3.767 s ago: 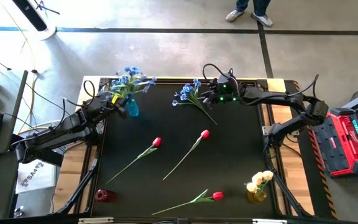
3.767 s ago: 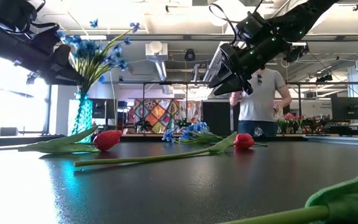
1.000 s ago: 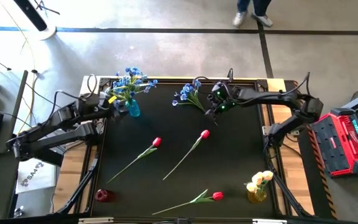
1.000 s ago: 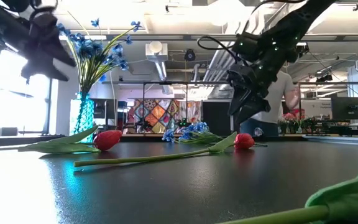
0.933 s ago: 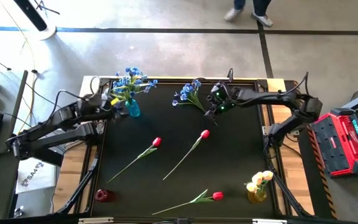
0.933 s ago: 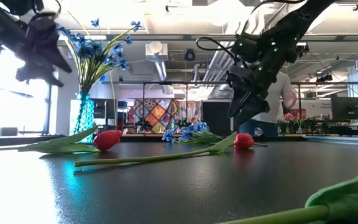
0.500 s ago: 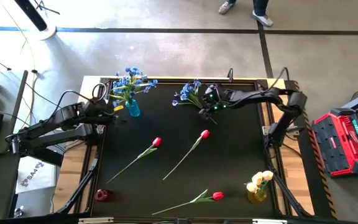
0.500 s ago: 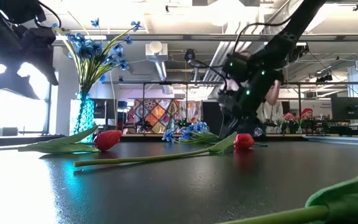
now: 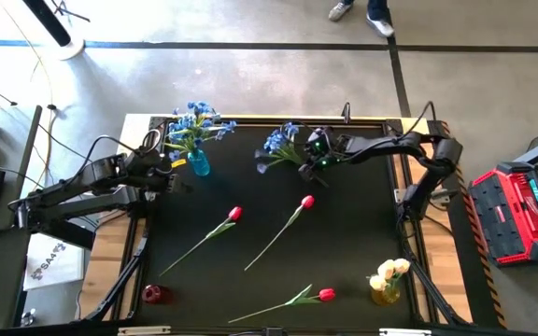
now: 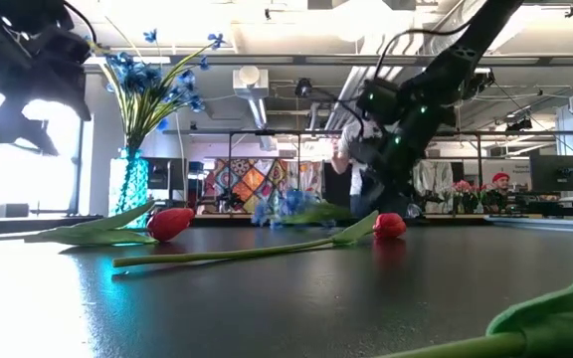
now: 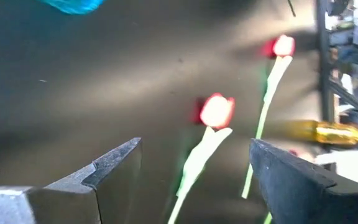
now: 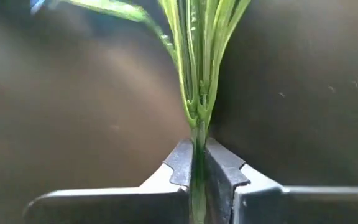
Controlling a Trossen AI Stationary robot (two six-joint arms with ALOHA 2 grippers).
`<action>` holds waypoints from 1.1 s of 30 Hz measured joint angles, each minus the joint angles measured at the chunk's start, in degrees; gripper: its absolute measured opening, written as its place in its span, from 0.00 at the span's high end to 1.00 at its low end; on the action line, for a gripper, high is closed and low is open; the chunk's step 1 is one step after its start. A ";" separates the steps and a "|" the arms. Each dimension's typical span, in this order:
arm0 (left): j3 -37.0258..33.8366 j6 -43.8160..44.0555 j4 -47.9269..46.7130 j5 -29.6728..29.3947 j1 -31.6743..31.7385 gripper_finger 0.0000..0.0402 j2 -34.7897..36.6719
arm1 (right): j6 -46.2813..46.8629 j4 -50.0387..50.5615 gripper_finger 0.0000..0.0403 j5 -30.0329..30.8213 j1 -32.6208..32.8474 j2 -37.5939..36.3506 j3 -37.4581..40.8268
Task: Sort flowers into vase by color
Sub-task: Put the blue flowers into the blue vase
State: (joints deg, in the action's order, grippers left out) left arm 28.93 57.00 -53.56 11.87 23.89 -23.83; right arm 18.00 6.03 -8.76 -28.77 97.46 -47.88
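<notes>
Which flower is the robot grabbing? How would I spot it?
Start at the black table's far edge, beside the blue vase. The right end effector is shut on the blue flower spray there. It's the only loose blue flower; the others lying around are red tulips.

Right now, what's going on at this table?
The right gripper has its jaws shut on the stem of the loose blue spray at the table's far edge. The left gripper waits open beside the blue vase, which already holds blue flowers. Three red tulips lie on the mat, and yellow tulips already stand in their vase.
</notes>
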 joint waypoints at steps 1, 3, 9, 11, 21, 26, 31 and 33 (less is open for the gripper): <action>0.00 0.35 0.68 0.60 -0.32 0.30 0.00 | 0.35 -0.21 0.97 -0.87 0.00 -0.89 0.00; 0.00 1.22 2.38 1.69 -1.00 0.30 0.00 | 1.08 -1.21 0.99 -2.47 0.05 -2.79 0.00; 0.00 2.95 9.95 1.69 -3.61 0.30 0.11 | 4.11 -4.85 0.99 -5.56 0.99 -9.65 0.00; 0.00 4.03 11.13 0.95 -4.94 0.30 0.11 | 4.94 -6.51 0.99 -5.60 1.89 -11.51 0.00; 0.00 12.38 11.43 -3.61 -14.83 0.30 -0.85 | 8.76 -12.27 1.00 -4.09 5.78 -14.26 -0.02; -0.02 14.55 14.49 -6.30 -20.17 0.30 -2.71 | 9.04 -14.03 1.00 -5.15 7.40 -14.26 -0.02; -0.02 13.89 25.06 -9.10 -25.85 0.32 -6.97 | 9.18 -14.91 1.00 -5.89 9.66 -15.19 -0.02; -0.02 13.89 28.13 -10.46 -27.95 0.35 -9.22 | 9.14 -14.76 1.00 -5.41 10.78 -16.27 -0.02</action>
State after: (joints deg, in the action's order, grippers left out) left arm 28.91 70.89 -25.42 1.41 -4.05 -33.06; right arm 27.14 -8.73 -14.17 -18.00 81.19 -47.90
